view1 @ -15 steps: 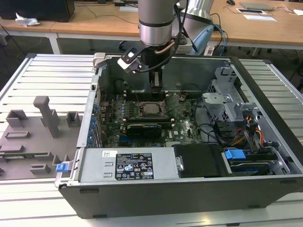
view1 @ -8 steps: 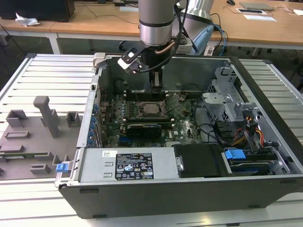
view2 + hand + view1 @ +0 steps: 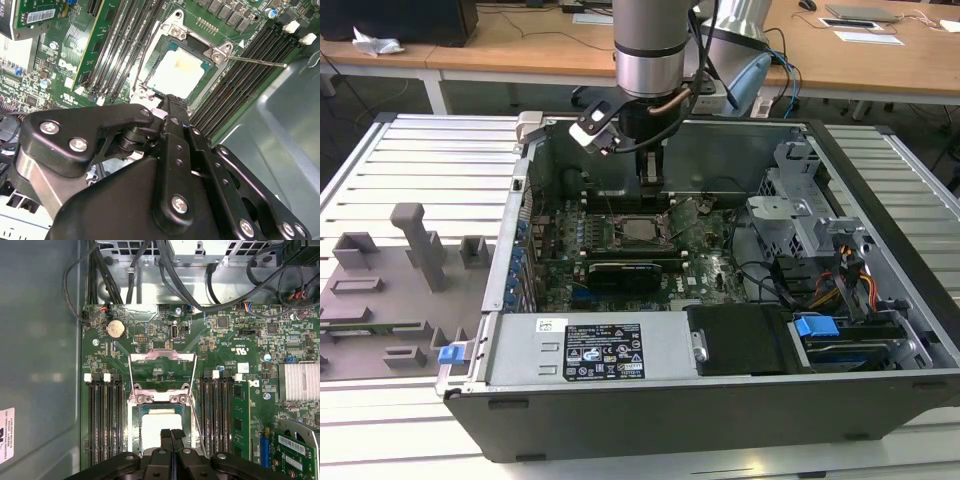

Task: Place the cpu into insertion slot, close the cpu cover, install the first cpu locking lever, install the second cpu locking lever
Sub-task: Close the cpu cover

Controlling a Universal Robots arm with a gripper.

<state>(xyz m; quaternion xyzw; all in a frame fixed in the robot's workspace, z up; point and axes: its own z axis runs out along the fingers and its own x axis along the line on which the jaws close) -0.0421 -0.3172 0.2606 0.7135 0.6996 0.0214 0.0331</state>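
- The cpu [image 3: 156, 426] lies in the insertion slot [image 3: 131, 432], its pale top showing.
- The cpu cover [image 3: 162, 356] stands open from the slot's hinged edge.
- The gripper [image 3: 171, 432], fingertips pressed together, hangs over the slot.
- Black memory slots [image 3: 102, 420] flank the slot.

Arm [image 3: 648, 40] stands vertical right above the gripper [image 3: 651, 198], with the silver wrist joint [image 3: 648, 72] stacked directly over it. A camera block [image 3: 595, 130] is clipped on just above the gripper, towards the exterior view's left. The black gripper points straight down. In both wrist views the two fingers [image 3: 165, 439] [image 3: 175, 145] are pressed flat together, no gap, nothing pinched between them. The tips meet at one point. Behind the tips the black linkage bars [image 3: 125, 462] [image 3: 85, 132] fan out to either side, silver screws at the pivots.
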